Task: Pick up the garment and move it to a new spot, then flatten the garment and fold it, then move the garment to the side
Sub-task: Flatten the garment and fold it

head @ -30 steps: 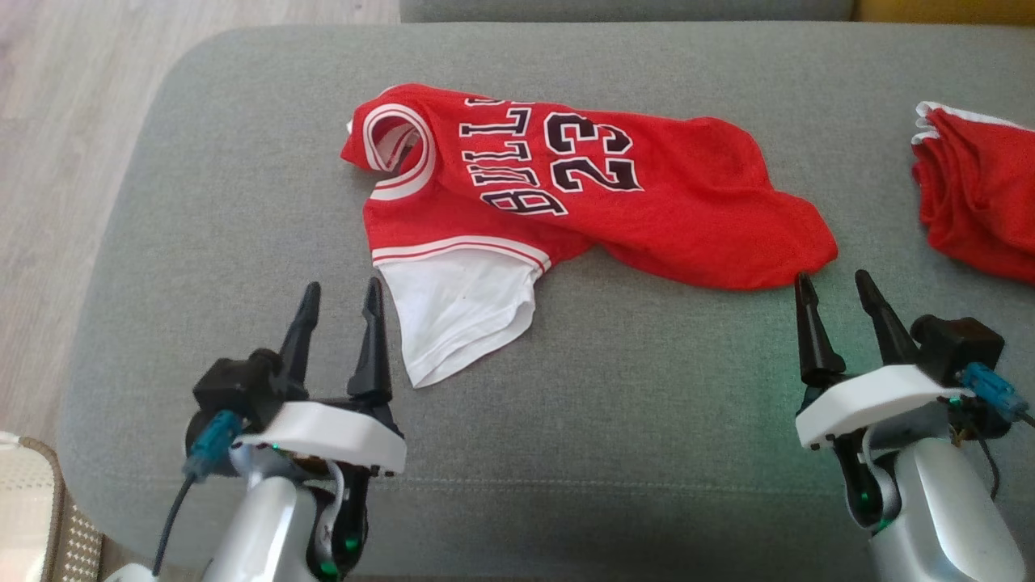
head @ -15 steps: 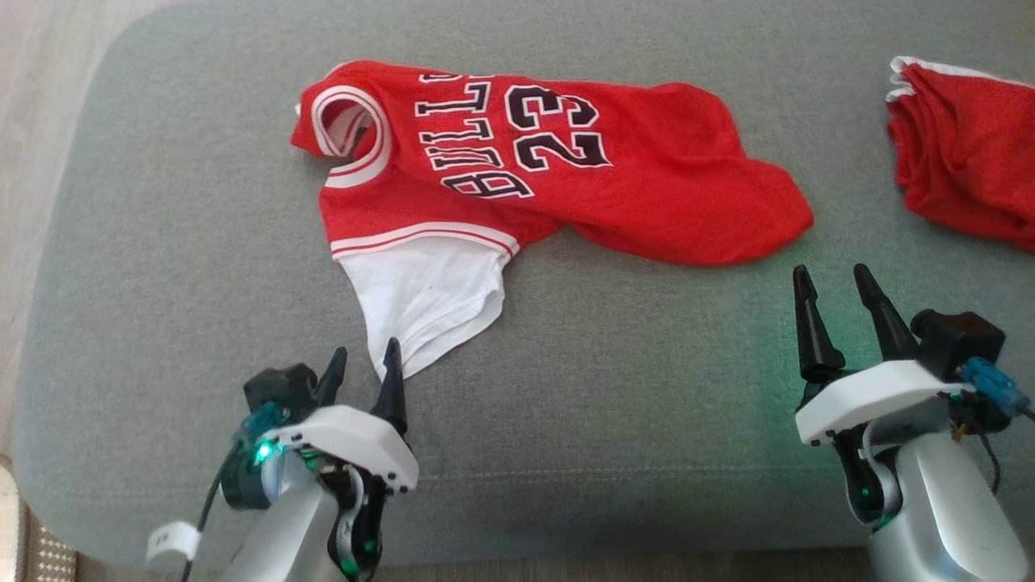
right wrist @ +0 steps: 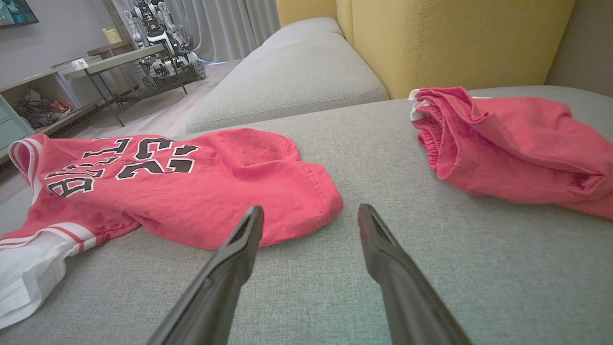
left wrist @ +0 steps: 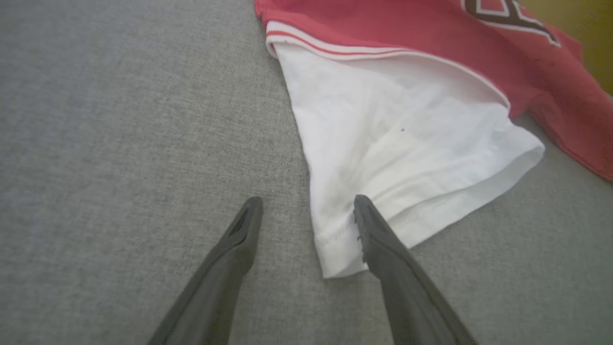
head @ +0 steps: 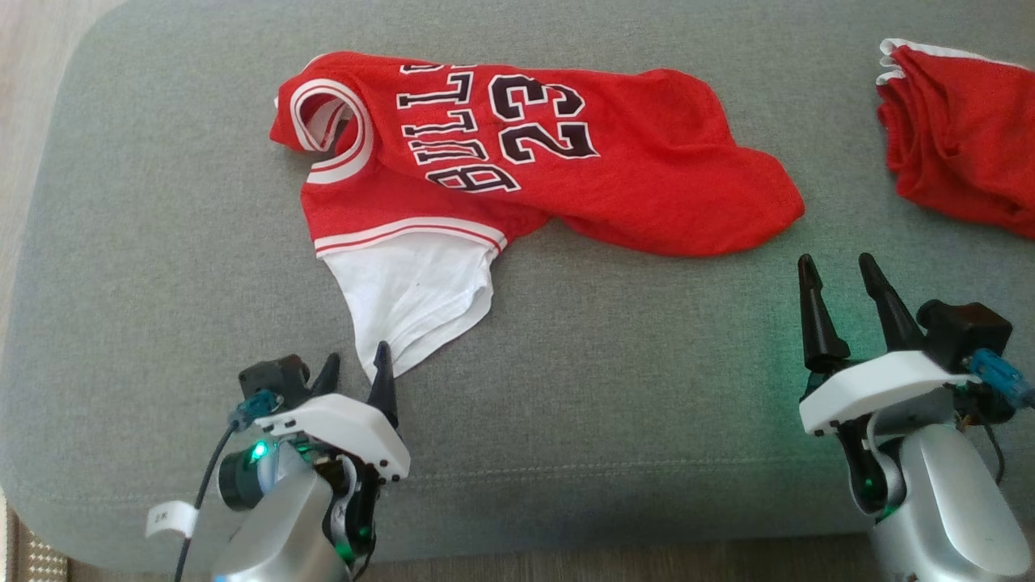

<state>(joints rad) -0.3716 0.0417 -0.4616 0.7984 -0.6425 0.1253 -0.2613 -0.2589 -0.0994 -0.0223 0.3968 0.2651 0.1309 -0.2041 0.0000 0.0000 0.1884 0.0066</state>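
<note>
The garment [head: 517,162] is a red jersey with black "BULLS 23" lettering and a white sleeve [head: 412,295], lying rumpled on the grey cushion [head: 606,420]. My left gripper [head: 356,368] is open at the sleeve's lower corner; in the left wrist view the right finger lies over the sleeve hem [left wrist: 335,239] and the left finger rests on bare cushion. My right gripper [head: 837,271] is open, just below the jersey's bottom hem [head: 728,234] and apart from it. The jersey [right wrist: 191,182] lies ahead and left of its fingers in the right wrist view.
A second red garment [head: 954,162] lies bunched at the cushion's far right [right wrist: 507,143]. A yellow sofa back [right wrist: 455,38] rises behind it. Another grey cushion [right wrist: 287,72] lies beyond. The floor [head: 32,97] borders the cushion's left edge.
The head camera has shifted, sliding the whole scene left and up. My left gripper has tipped down and come against the white sleeve's corner. The right gripper holds its place.
</note>
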